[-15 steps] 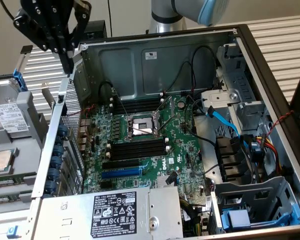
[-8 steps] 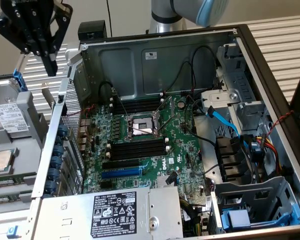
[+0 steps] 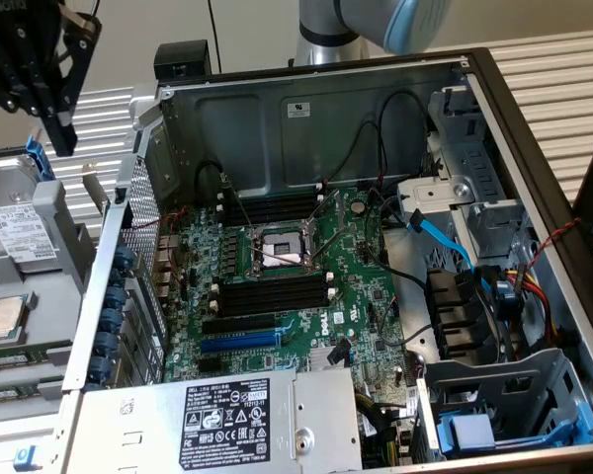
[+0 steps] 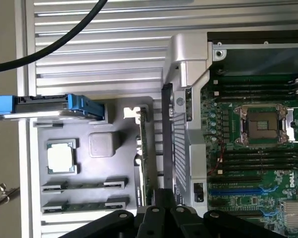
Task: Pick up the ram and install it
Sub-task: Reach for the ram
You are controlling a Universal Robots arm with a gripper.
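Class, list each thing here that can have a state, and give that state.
gripper: shut, outside the case
computer case: open
processor socket: empty
memory slots: empty
blue expansion slot: empty
processor: on the tray, not in the socket
ram: at the tray's edge, not installed

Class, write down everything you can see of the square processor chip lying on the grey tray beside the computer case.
The processor chip is a small square with a pale, silvery metal lid and a darker, greenish border. It lies flat, lid up, seated in a recess of the grey tray, which alone touches it. A grey square block sits close beside it but apart. The tray stands outside the open computer case. The chip is uncovered.
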